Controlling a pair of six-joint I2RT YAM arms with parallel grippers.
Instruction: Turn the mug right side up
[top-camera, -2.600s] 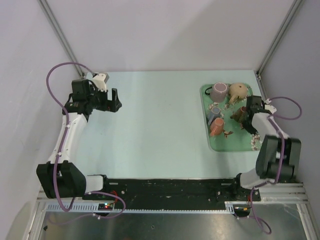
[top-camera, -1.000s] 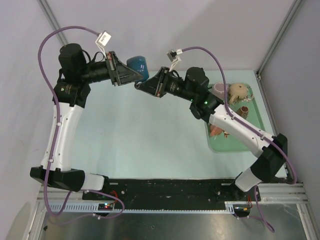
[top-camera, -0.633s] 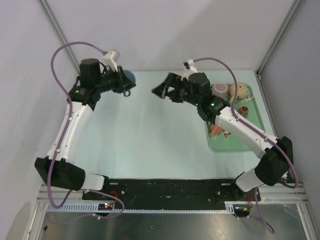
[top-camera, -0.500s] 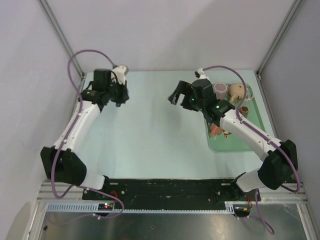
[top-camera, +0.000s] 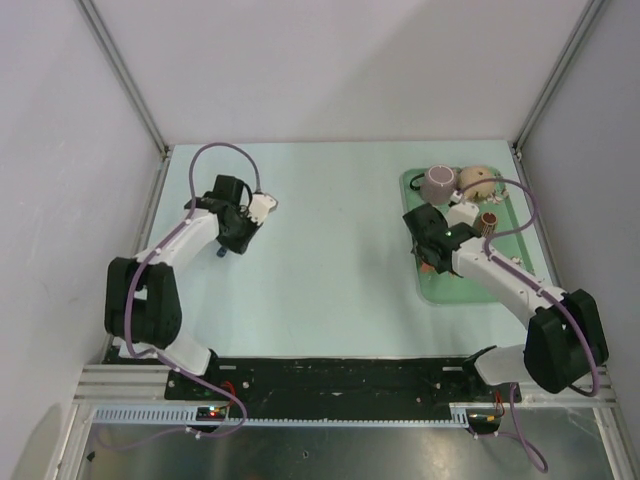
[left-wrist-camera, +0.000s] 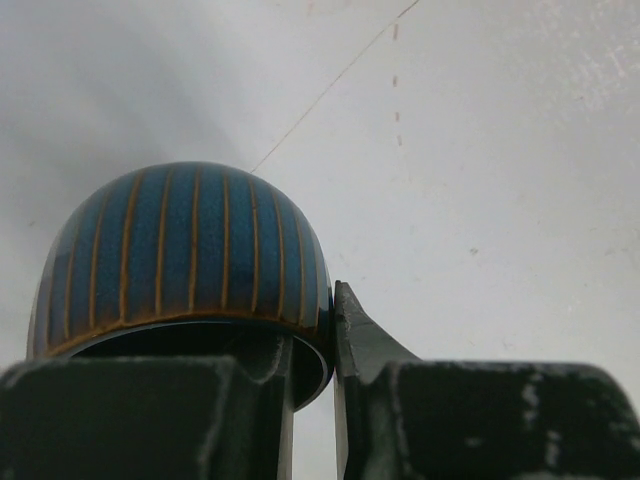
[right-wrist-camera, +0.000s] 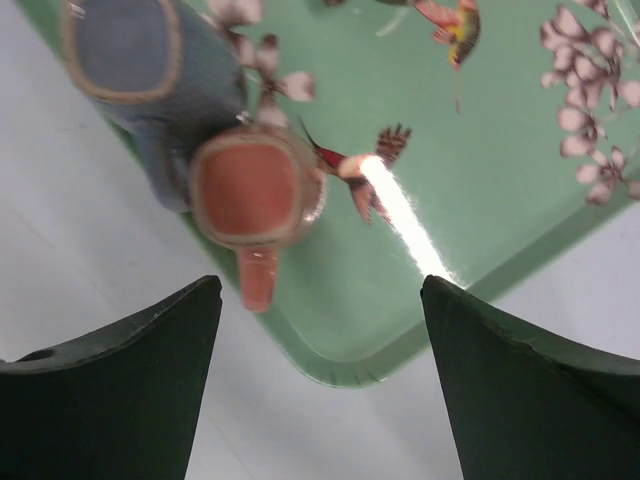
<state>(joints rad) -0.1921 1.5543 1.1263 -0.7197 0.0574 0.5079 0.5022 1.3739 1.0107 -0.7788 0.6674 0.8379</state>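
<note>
Left gripper (left-wrist-camera: 312, 345) pinches blue striped mug (left-wrist-camera: 185, 250) wall at rim, near table (top-camera: 330, 250) left edge; likely rigid, slick, breakable ceramic. Right gripper (right-wrist-camera: 320, 300) spread wide.

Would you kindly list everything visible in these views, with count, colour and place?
Table: one, pale mint, under everything.
Tray: one, green with a flower and bird print, table's right side.
Mauve mug: one, tray's far end.
Beige pot: one, beside the mauve mug.
Brown cup: one, small, tray's right side.
Blue-grey cup: one, tan rim, tray's left edge.
Terracotta jug: one, beside the blue-grey cup.
Striped mug: one, blue with orange lines, held at its rim.
Left gripper: black, shut on the striped mug.
Right gripper: black, open above the tray's near-left corner.
</note>
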